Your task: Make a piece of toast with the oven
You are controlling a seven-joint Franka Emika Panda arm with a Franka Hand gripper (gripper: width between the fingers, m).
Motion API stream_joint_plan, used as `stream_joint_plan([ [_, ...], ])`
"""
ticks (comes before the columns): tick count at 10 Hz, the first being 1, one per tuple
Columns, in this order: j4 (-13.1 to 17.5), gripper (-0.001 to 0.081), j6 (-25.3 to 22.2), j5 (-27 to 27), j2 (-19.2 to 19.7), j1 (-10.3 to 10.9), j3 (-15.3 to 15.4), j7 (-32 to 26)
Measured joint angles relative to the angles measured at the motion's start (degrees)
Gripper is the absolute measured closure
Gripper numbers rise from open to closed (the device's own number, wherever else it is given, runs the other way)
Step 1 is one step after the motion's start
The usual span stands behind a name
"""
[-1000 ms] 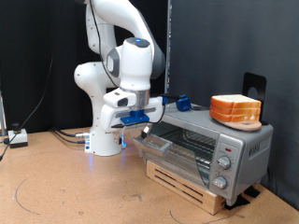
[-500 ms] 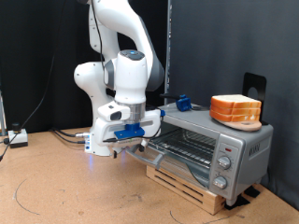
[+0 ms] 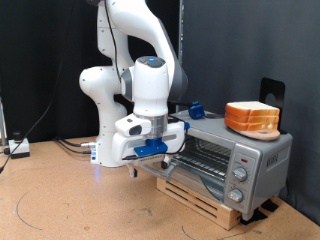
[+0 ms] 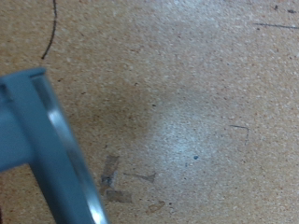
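The silver oven [image 3: 245, 158] stands on a wooden pallet at the exterior view's right. Its glass door [image 3: 168, 160] hangs part open, sloping up from its hinge, and the wire rack [image 3: 205, 152] shows inside. My gripper [image 3: 152, 148], with a blue mount above the fingers, is right above the door's front edge. A thick stack of bread slices [image 3: 252, 118] lies on the oven's top. The single piece of toast is not in view. The wrist view shows brown board floor and a slanted grey-blue bar [image 4: 51, 149], seemingly the door's edge; no fingers show there.
A small blue thing [image 3: 196, 109] sits on the oven's far top edge. A black stand [image 3: 272, 91] rises behind the bread. The wooden pallet [image 3: 200, 193] lies under the oven. A white box [image 3: 18, 148] and cables lie on the floor at the left.
The oven door has swung further down but is still short of level. My gripper went down and left with it, then came a little to the right.
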Motion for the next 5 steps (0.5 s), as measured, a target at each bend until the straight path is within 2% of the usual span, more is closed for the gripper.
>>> stream_joint_plan([
  [5,0.7,-0.0001,0.7,-6.4,5.3,-1.3,-2.3,2.3],
])
